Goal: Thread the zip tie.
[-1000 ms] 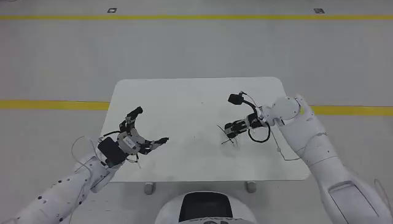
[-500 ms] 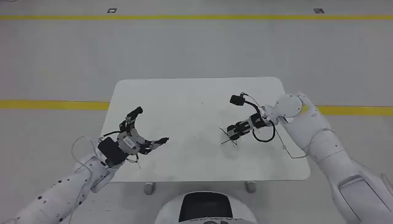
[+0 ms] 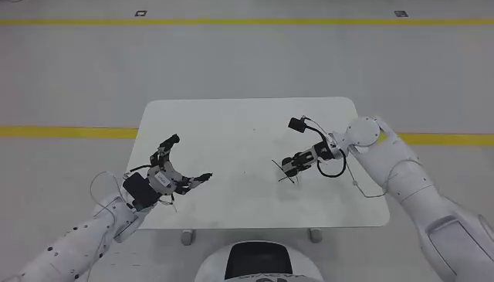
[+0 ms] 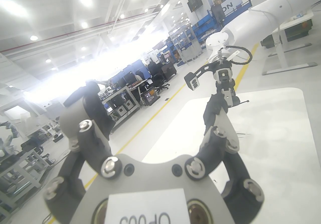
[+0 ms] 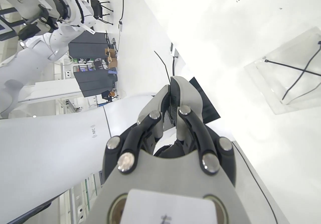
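Tail of a thin black plastic zip tie (image 5: 163, 66) sticks out past the tips of the right gripper (image 5: 172, 84), which are pressed together on it, above the right half of the white rounded table (image 3: 231, 120). Near it on the tabletop lies a clear flat plastic tray (image 5: 260, 76) holding two more black ties (image 5: 288, 66), crossed. Well apart, the left gripper (image 3: 191, 158) hangs over the table's near-left edge, fingers spread wide, holding nothing.
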Controlling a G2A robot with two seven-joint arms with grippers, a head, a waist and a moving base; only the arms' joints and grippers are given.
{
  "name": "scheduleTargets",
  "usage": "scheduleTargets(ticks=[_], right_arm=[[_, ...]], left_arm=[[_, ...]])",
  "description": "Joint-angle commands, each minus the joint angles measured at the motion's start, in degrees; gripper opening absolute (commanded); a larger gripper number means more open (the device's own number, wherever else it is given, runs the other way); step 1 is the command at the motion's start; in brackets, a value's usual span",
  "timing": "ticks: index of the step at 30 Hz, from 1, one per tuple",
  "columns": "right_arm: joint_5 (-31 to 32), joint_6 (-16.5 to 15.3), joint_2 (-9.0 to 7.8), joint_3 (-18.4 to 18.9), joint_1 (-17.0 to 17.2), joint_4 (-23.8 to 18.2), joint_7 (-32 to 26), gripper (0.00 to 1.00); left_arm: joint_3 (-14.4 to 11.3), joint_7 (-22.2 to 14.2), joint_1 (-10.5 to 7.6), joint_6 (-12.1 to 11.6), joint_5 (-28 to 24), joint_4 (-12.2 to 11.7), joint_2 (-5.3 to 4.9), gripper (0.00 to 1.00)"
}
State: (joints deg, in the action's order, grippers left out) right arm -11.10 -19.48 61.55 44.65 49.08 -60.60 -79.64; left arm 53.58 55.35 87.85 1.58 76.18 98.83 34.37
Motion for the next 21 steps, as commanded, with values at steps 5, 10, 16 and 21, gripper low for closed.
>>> scheduleTargets(ticks=[5,10,16,21], right_arm=[[0.1,0.0,0.02,0.1,0.1,0.0,0.0,0.0],[0.1,0.0,0.02,0.1,0.1,0.0,0.0,0.0],[0.1,0.0,0.02,0.1,0.1,0.0,0.0,0.0],[0.1,0.0,0.02,0.1,0.1,0.0,0.0,0.0]], left_arm=[[0.0,0.0,0.0,0.0,0.0,0.0,0.0,1.0],[-1.4,-4.2,-1.64,-1.2,4.9,4.2,0.69,1.0],[-6.7,-9.2,-7.42,-5.1,10.1,9.6,3.45,1.0],[-13.7,-13.9,-13.29,-8.7,12.7,8.7,7.03,1.0]])
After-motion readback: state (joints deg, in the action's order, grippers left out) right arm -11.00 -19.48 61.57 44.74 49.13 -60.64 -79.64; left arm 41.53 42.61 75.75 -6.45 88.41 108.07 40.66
